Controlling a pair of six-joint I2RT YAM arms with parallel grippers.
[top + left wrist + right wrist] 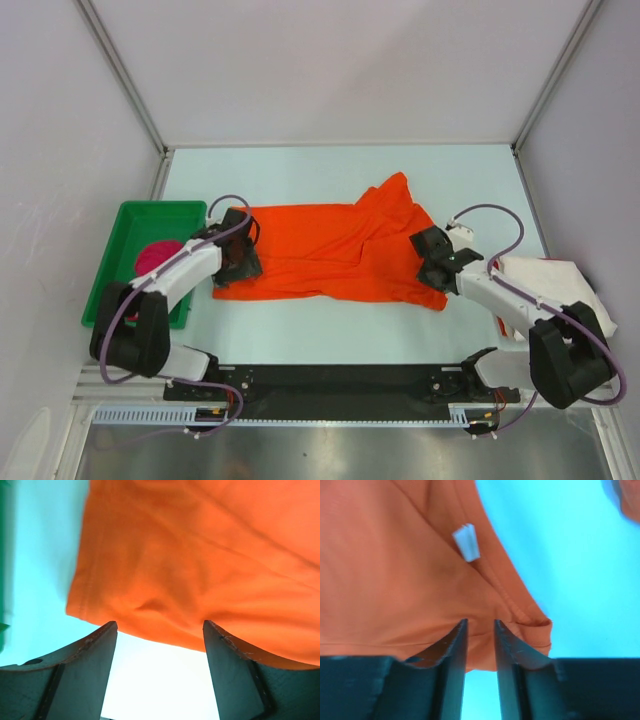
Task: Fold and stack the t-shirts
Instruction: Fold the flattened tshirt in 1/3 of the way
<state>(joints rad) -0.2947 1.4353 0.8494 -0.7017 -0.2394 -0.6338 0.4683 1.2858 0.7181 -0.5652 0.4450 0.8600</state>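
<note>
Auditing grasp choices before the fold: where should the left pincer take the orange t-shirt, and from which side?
Probably best: grip the orange t-shirt at its near-left hem corner, coming in low from the left over the table. The cloth lies flat there with its stitched edge free, and the open left pincer faces that edge.

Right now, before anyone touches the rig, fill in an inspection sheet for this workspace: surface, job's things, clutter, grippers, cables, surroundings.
surface: pale blue table, flat, no stains seen.
job's things: orange shirt spread mid-table, rumpled at its right end; pink shirt in the tray; white shirt at the right edge.
clutter: the green tray, left side.
grippers: left gripper open wide at the orange shirt's left edge; right gripper at its right end, jaws a narrow gap apart, nothing between.
cables: purple cable looped on the left arm, another on the right.
surroundings: white walls, metal posts.
</note>
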